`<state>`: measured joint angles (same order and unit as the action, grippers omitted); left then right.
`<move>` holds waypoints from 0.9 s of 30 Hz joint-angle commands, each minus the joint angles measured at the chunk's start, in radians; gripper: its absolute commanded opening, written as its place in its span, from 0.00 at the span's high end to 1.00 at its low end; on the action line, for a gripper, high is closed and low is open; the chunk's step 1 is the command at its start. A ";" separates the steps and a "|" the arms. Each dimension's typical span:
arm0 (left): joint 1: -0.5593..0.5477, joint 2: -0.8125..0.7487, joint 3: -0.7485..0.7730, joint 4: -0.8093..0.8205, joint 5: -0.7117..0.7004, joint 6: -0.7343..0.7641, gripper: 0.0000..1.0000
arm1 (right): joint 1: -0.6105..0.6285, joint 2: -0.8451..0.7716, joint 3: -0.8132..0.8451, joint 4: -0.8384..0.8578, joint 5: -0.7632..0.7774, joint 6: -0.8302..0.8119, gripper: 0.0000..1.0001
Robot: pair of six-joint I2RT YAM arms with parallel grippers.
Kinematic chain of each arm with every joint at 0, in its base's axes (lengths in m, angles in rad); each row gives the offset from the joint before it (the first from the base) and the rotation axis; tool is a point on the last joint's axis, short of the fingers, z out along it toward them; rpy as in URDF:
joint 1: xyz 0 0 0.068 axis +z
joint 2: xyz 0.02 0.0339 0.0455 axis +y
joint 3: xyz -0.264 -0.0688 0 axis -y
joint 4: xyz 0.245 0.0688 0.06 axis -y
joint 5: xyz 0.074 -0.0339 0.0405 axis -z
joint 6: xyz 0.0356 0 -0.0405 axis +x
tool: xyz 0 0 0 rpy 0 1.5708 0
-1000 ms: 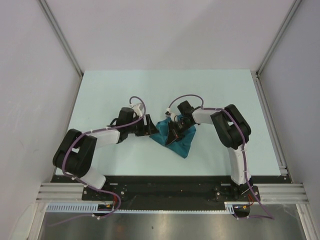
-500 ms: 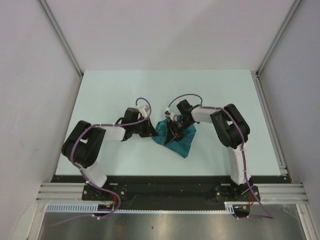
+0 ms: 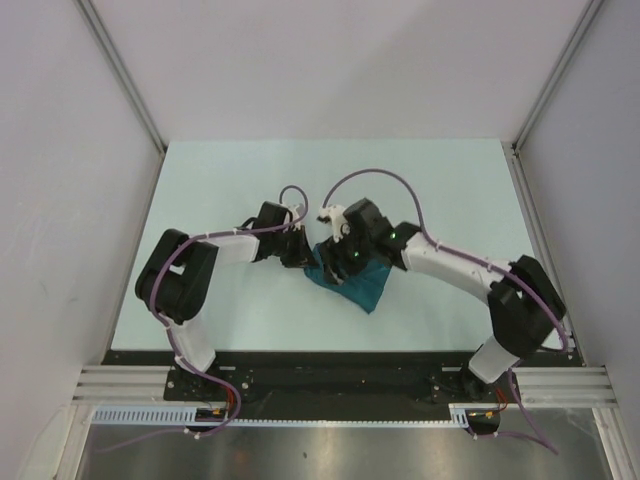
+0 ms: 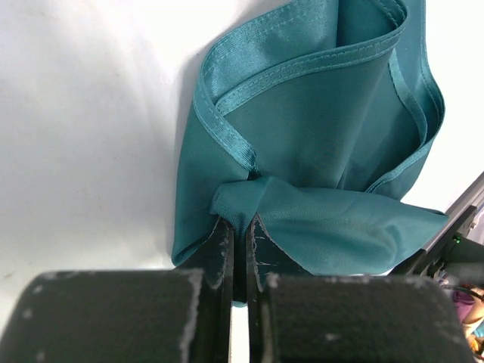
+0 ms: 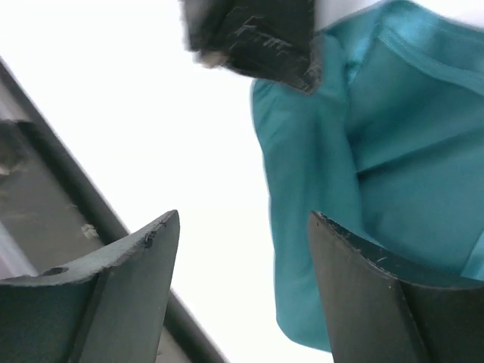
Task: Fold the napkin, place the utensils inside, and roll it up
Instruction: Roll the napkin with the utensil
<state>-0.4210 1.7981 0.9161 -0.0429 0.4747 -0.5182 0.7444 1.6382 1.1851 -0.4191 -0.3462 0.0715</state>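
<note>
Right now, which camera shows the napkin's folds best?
The left wrist view: the napkin takes up the middle and upper right of the frame, hems and layered folds sharp, a bunch clamped in the left pincer. The top view shows only a small, partly hidden teal patch; the right wrist view shows one blurry edge.

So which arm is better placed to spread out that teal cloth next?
Probably the left. The left claw is shut on a bunched fold at the edge of the napkin, so it could pull straight away. The right claw hangs open above the napkin's edge, holding nothing.
</note>
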 commanded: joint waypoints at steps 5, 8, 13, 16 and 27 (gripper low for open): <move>-0.001 0.035 0.072 -0.120 -0.039 0.060 1.00 | 0.196 -0.051 -0.249 0.324 0.512 -0.125 0.26; -0.001 0.037 0.087 -0.141 -0.041 0.072 1.00 | 0.210 -0.015 -0.260 0.350 0.536 -0.168 0.26; -0.001 0.037 0.101 -0.155 -0.042 0.078 1.00 | 0.217 0.015 -0.263 0.379 0.555 -0.208 0.27; -0.001 0.040 0.109 -0.163 -0.044 0.083 1.00 | 0.214 0.043 -0.249 0.370 0.530 -0.217 0.27; 0.001 0.017 0.122 -0.149 -0.030 0.086 0.99 | 0.122 0.113 -0.211 0.211 0.297 -0.096 0.57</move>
<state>-0.4217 1.8275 1.0084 -0.1955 0.4713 -0.4622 0.9245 1.7187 0.9386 -0.1280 0.0750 -0.0940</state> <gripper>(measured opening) 0.036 0.488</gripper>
